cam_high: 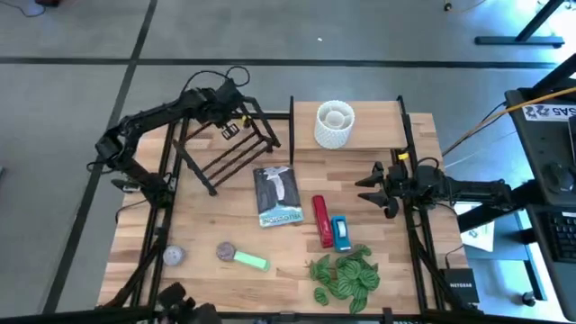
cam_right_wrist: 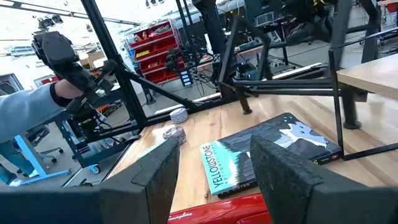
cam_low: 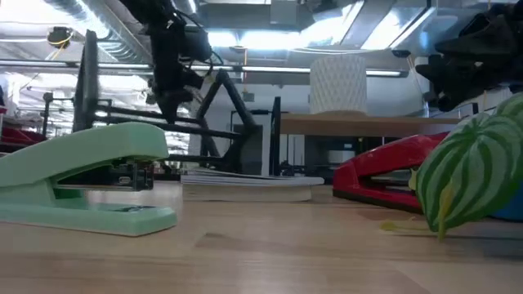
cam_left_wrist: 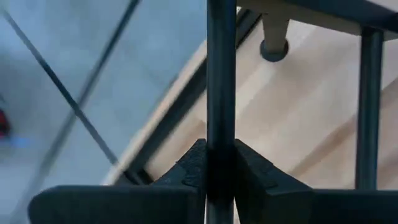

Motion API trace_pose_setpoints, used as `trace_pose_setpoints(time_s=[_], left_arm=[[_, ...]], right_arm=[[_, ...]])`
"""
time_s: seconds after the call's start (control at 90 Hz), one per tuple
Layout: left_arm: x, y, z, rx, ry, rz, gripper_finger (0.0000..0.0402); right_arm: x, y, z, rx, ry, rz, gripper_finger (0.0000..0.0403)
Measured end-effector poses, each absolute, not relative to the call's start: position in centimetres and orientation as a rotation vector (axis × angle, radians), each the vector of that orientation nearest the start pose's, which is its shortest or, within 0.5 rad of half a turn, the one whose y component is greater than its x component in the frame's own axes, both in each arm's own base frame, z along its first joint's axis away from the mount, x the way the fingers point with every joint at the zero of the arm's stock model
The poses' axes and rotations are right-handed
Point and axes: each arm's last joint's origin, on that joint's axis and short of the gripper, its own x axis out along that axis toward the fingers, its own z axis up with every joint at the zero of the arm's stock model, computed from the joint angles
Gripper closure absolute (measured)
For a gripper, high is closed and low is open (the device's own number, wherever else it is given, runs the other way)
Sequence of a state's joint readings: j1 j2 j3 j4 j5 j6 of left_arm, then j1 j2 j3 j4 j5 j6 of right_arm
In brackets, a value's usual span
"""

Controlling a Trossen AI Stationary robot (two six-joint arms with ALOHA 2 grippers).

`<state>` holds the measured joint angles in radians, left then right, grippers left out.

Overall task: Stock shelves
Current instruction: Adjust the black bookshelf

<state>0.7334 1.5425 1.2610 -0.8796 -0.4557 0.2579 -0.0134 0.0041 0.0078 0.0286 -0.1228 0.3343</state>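
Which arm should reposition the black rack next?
Left. Its end effector is already shut on a thin bar of the black rack. The right end effector is open, apart from the rack, near the book.

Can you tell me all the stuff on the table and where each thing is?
black rack: one, black, back left, tilted, held by a bar
wood shelf board: one, light wood, back right
white pot: one, white, on the shelf board
book: one, dark cover, table middle
red stapler: one, red, right of the book
blue stapler: one, blue, beside the red one
green stapler: one, light green, front
leaves: one bunch, green, front right
left gripper: one, black, shut on a rack bar
right gripper: one, black, open, above the table's right side
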Motion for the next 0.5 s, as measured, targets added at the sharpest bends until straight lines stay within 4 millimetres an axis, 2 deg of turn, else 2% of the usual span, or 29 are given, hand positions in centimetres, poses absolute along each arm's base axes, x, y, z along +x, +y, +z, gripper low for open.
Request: trace_pose_setpoints(time_s=[0.178,0.356,0.5], left_arm=[[22.4,21.8,27.1,0.123,1.289,0.794,0.0372],[23.8,22.8,25.4,0.176,1.291,0.674,0.0371],[24.6,23.7,24.1,0.294,1.360,0.610,0.0370]], right_arm=[[9.7,0.2,16.9,0.332,-0.013,0.114,0.0221],[9.7,0.2,16.9,0.332,-0.013,0.114,0.0221],[9.7,0.2,16.9,0.331,-0.014,0.114,0.0221]])
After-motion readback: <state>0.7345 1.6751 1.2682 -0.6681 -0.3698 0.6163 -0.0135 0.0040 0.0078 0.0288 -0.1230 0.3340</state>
